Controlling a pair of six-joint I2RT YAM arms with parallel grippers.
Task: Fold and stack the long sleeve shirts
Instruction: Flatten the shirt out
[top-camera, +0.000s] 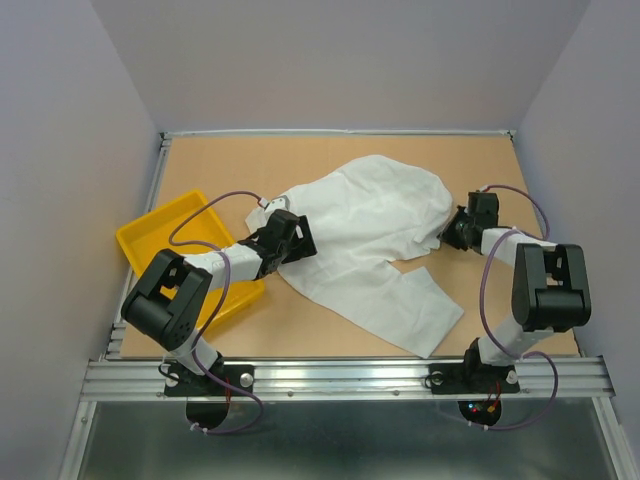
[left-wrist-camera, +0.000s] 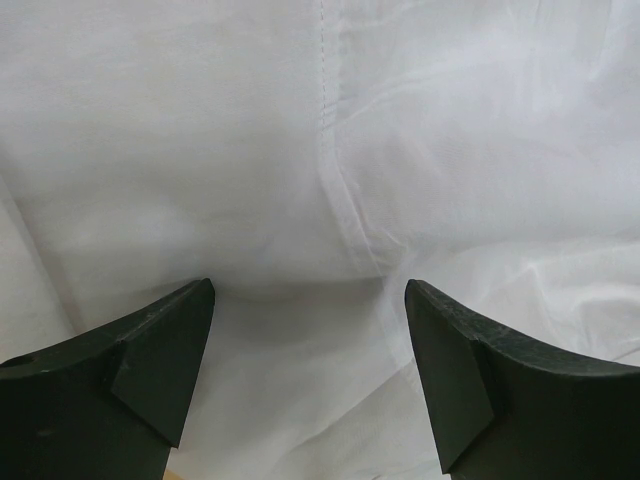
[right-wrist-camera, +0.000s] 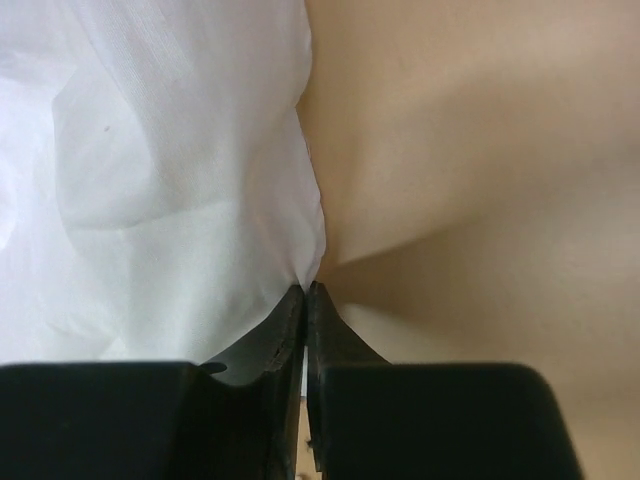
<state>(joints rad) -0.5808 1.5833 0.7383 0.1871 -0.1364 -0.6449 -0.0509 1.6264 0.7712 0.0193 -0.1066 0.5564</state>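
One white long sleeve shirt (top-camera: 370, 235) lies crumpled across the middle of the table, with a sleeve or tail running toward the near edge. My left gripper (top-camera: 296, 238) rests at the shirt's left edge, jaws wide open over white cloth (left-wrist-camera: 330, 150) with a seam, nothing pinched between them (left-wrist-camera: 310, 300). At the shirt's right edge my right gripper (top-camera: 455, 232) is shut, and its black fingertips (right-wrist-camera: 307, 290) pinch the edge of the white fabric (right-wrist-camera: 180, 180) just above the tan table.
A yellow tray (top-camera: 160, 232) sits at the left, partly under my left arm. Bare tan tabletop (top-camera: 300, 165) shows behind and to the right of the shirt (right-wrist-camera: 480, 150). Grey walls close in three sides; a metal rail (top-camera: 350, 375) runs along the near edge.
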